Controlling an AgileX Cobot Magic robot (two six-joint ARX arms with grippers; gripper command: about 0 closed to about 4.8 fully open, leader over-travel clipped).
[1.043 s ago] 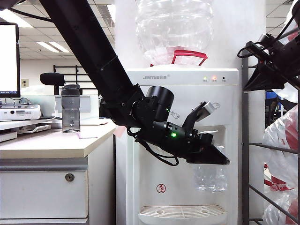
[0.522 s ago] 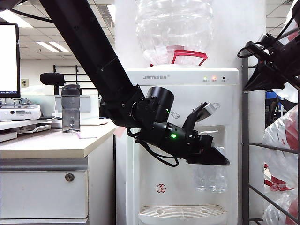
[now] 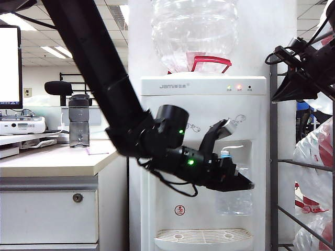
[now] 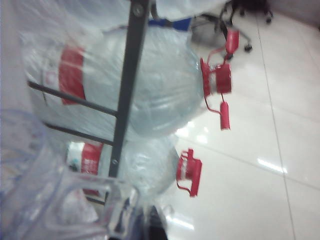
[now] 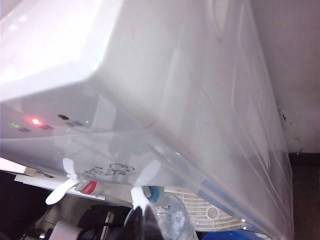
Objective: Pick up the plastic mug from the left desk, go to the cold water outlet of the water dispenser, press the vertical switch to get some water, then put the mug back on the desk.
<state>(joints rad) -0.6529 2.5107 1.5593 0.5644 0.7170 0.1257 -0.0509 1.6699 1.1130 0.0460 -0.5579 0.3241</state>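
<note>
The left gripper (image 3: 246,184) is clenched on the clear, crinkly plastic mug (image 3: 234,196), hanging below the blue-banded tap (image 3: 225,154) in the water dispenser (image 3: 204,104) recess. The right gripper (image 5: 142,220), closed and empty, sits upper right.

Grey bottle (image 3: 79,121), racked spare bottles (image 4: 145,90)

Exterior camera faces the water dispenser (image 3: 204,157) head-on; right wrist camera views it from above, close.
</note>
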